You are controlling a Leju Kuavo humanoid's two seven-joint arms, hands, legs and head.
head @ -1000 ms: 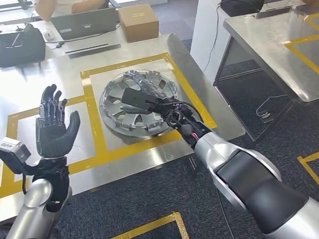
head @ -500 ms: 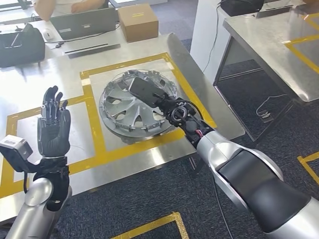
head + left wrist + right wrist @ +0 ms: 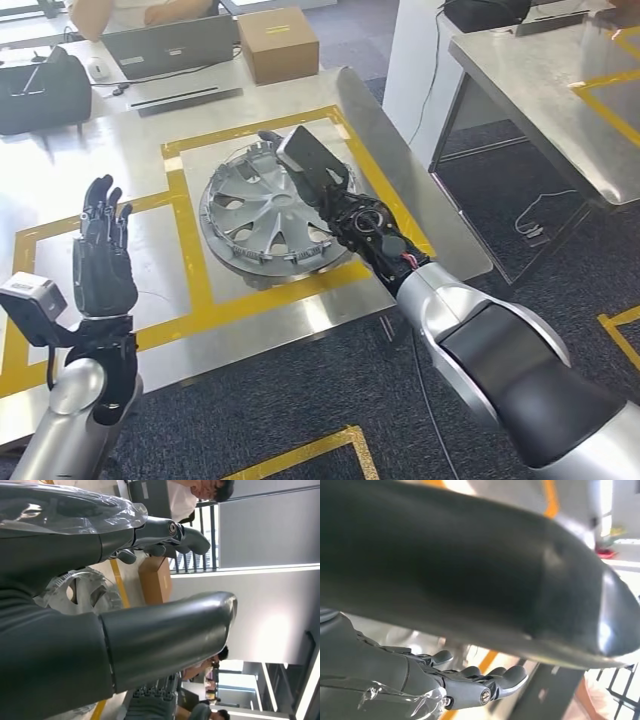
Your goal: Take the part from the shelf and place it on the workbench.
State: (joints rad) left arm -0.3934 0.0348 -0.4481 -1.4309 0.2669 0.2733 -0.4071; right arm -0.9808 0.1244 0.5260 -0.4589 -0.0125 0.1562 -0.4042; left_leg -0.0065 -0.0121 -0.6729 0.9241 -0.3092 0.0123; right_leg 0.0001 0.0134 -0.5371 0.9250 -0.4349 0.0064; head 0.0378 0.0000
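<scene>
On the steel workbench [image 3: 113,135], inside a rectangle of yellow tape [image 3: 189,250], the part, a silver wheel cover [image 3: 264,215], lies flat with its spoked face upward. Being round, it has no long axis, and no brand mark or lettering can be read on it. The right hand [image 3: 306,165] is raised above the far right edge of the wheel cover, fingers extended and apart, holding nothing; the right wrist view shows its fingers [image 3: 486,682] straight and its thumb [image 3: 471,580] spread away from them. The left hand [image 3: 102,260] stands upright above the near left portion of the workbench, well apart from the wheel cover, palm open, fingers straight and slightly spread, holding nothing; the left wrist view confirms this, with the thumb [image 3: 166,635] apart from the fingers [image 3: 177,532]. At the far side of the workbench sit a brown cardboard box [image 3: 277,43] bearing a small label too small to read, an open laptop [image 3: 170,42], and a black bag [image 3: 44,92]. A person [image 3: 136,12] sits behind the laptop. A second steel table [image 3: 543,90] stands to the right.
</scene>
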